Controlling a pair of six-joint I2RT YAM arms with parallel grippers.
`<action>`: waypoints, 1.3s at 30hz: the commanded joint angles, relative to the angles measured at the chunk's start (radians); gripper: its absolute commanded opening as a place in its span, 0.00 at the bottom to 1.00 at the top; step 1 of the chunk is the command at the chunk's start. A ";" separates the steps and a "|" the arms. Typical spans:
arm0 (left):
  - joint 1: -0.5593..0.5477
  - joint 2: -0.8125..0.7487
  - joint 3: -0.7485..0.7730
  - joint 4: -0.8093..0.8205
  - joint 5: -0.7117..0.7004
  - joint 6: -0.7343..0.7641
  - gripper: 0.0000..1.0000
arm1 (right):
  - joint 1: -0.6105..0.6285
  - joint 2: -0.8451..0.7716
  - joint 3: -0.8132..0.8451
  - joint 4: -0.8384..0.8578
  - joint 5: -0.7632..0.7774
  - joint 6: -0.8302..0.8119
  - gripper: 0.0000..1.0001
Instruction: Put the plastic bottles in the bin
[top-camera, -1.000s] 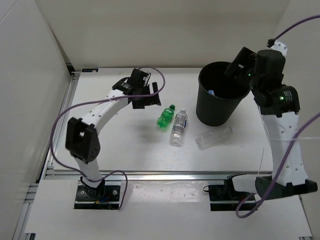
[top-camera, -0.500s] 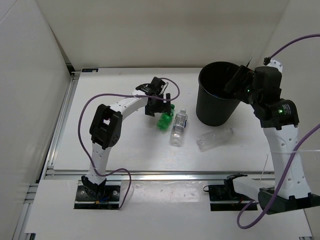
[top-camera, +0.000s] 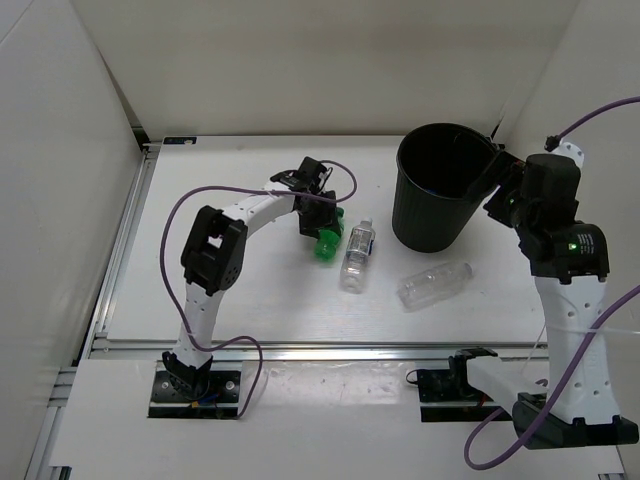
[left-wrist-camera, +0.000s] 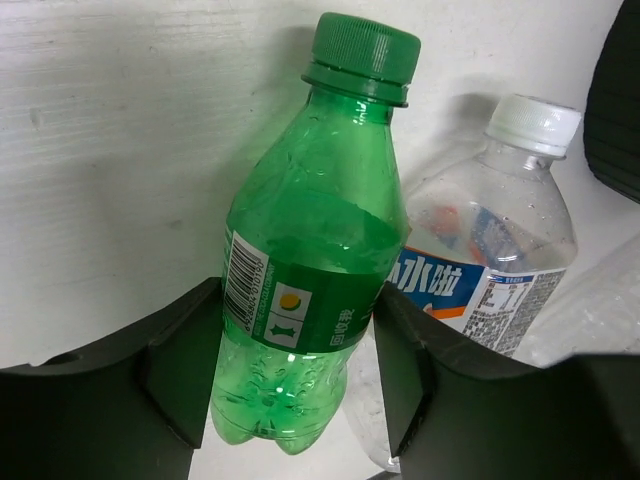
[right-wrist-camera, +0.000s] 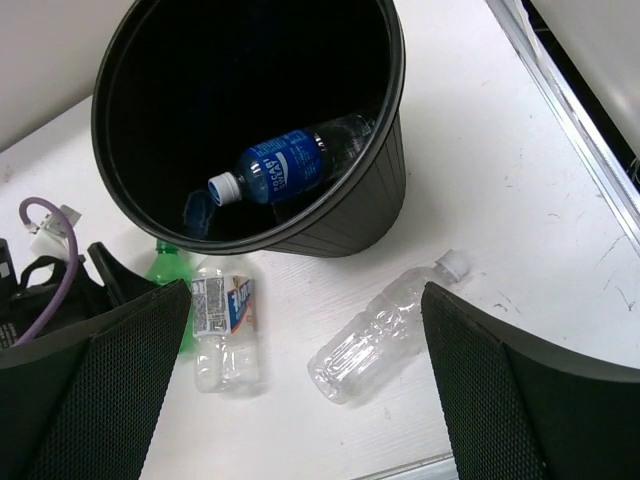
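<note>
White table (top-camera: 250, 300): bin (top-camera: 432, 225), green bottle (top-camera: 328, 243), labelled bottle (top-camera: 356, 258), clear bottle (top-camera: 434, 285)

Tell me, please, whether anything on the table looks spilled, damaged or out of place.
Nothing looks spilled or broken. Two bottles merely lie on their sides on the table: a labelled clear bottle and an unlabelled bottle, while the left gripper holds the green bottle. A blue-labelled bottle already lies in the bin.

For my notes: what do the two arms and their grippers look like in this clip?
The left arm and right arm have white link shells with black joint housings; a purple cable loops along each. The right arm shows a small green light. The left gripper has broad matte black fingers; the right gripper has black fingers with a fine mesh texture.
</note>
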 joint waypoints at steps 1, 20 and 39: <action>0.015 0.005 -0.046 0.004 0.032 -0.008 0.57 | -0.025 -0.014 -0.006 0.002 -0.022 -0.035 1.00; 0.081 0.017 0.817 0.299 0.418 -0.360 0.50 | -0.044 -0.068 -0.058 0.025 -0.019 0.007 1.00; -0.158 0.218 0.810 0.861 0.349 -0.626 1.00 | -0.044 -0.224 0.040 -0.140 0.075 -0.070 1.00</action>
